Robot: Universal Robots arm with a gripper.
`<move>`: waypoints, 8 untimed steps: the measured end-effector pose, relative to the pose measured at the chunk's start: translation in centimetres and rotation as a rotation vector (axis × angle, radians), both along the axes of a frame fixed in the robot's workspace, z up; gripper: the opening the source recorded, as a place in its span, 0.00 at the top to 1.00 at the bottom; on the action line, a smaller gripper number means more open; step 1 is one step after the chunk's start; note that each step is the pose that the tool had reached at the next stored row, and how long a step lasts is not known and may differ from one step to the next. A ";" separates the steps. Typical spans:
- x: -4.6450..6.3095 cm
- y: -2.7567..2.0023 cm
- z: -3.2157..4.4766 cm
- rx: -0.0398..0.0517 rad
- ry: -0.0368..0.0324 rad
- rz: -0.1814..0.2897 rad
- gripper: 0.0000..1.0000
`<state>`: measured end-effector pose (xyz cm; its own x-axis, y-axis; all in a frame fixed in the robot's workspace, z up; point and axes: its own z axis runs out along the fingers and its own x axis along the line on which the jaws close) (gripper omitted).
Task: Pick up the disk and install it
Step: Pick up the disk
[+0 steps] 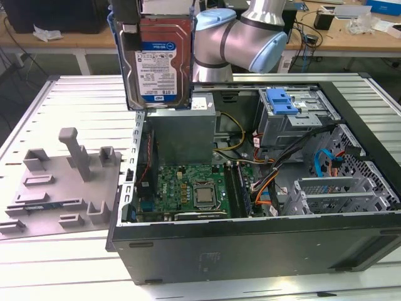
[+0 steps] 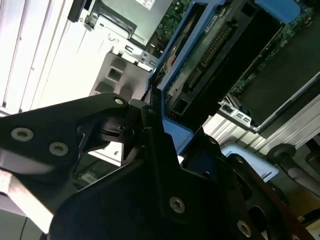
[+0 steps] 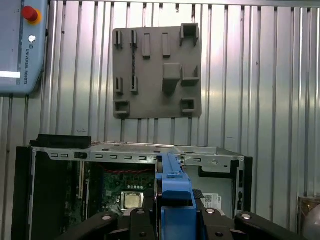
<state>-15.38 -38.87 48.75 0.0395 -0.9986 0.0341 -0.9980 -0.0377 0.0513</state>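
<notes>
The arm reaches high over the open computer case (image 1: 250, 251), its tool (image 3: 175, 220) clamped on the disk (image 1: 156, 63), held upright above the case, white-and-blue label outward, blue-framed.

A ribbed pale metal table (image 1: 69, 94) stands before wooden workbenches (image 1: 341, 42) strewn with cables (image 1: 304, 28).

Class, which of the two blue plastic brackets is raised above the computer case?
The one framing the disk, clamped upright in the hand; the other bracket sits atop the drive cage.
</notes>
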 end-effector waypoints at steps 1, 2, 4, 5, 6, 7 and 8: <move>0.1 -0.11 0.00 0.0000 0.0002 0.000 0.63; 0.3 -0.25 0.01 -0.0001 0.0005 0.000 0.63; 0.9 -0.81 0.02 -0.0001 0.0009 0.000 0.63; 1.2 -1.02 0.03 0.0000 0.0011 0.000 0.63; 1.4 -1.17 0.03 0.0000 0.0013 0.000 0.63; 1.6 -1.34 0.04 0.0000 0.0014 0.000 0.63; 1.8 -1.59 0.05 -0.0001 0.0018 0.000 0.63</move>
<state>-13.53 -40.46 48.81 0.0396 -0.9986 0.0341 -0.9979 -0.0378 0.0531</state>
